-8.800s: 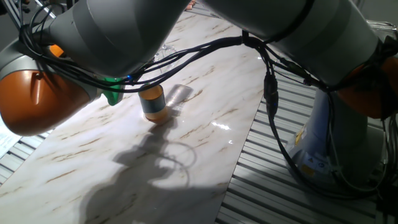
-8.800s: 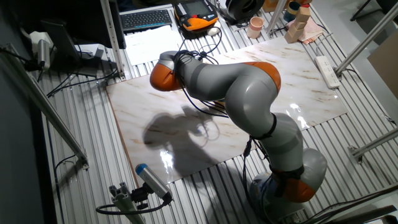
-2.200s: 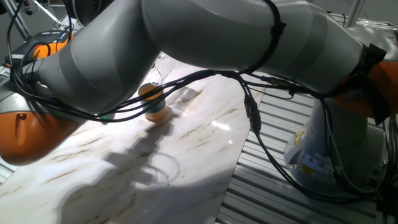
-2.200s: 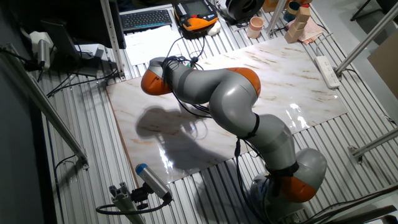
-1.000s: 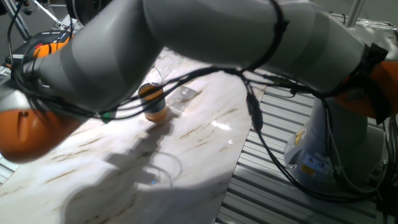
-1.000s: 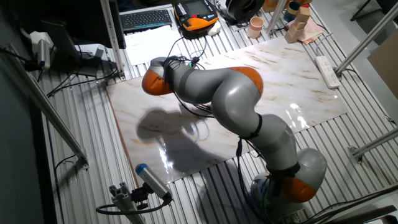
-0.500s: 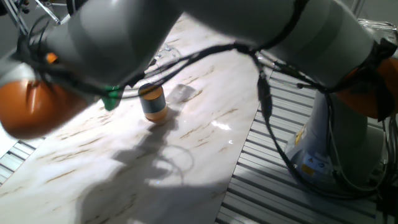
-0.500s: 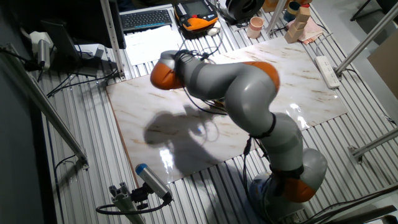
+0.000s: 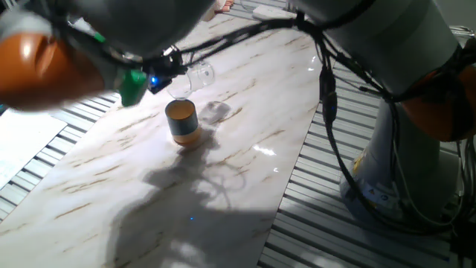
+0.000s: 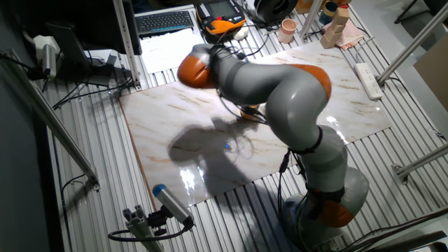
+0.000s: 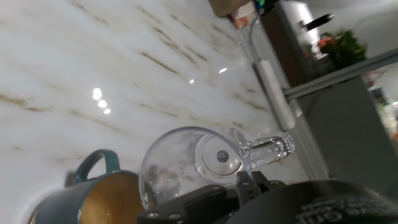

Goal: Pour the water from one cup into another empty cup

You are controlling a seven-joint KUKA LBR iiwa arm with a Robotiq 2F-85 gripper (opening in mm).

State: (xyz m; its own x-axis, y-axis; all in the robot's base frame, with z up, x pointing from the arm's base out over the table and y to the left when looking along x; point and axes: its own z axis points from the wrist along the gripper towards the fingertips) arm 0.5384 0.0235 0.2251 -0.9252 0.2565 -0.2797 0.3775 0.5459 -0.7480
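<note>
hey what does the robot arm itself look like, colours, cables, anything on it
The arm is made of thick, rounded light-grey segments with glossy orange joint caps. Black cables run loose along its outside in bundles. Near the wrist sits a bright green part beside a small blue light. The gripper is black, seen close in the hand view.

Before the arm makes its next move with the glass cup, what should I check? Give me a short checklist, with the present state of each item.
1. Glass cup held in the gripper: ok, lifted off the table and tilted.
2. Teal cup upright on the marble table: ok.
3. Glass mouth close to the teal cup's opening: ok in the hand view, the orange inside lies just beside it.
4. Water left in the glass: cannot tell, the glass looks clear.
5. Spill on the table: cannot tell; only light reflections show.
</note>
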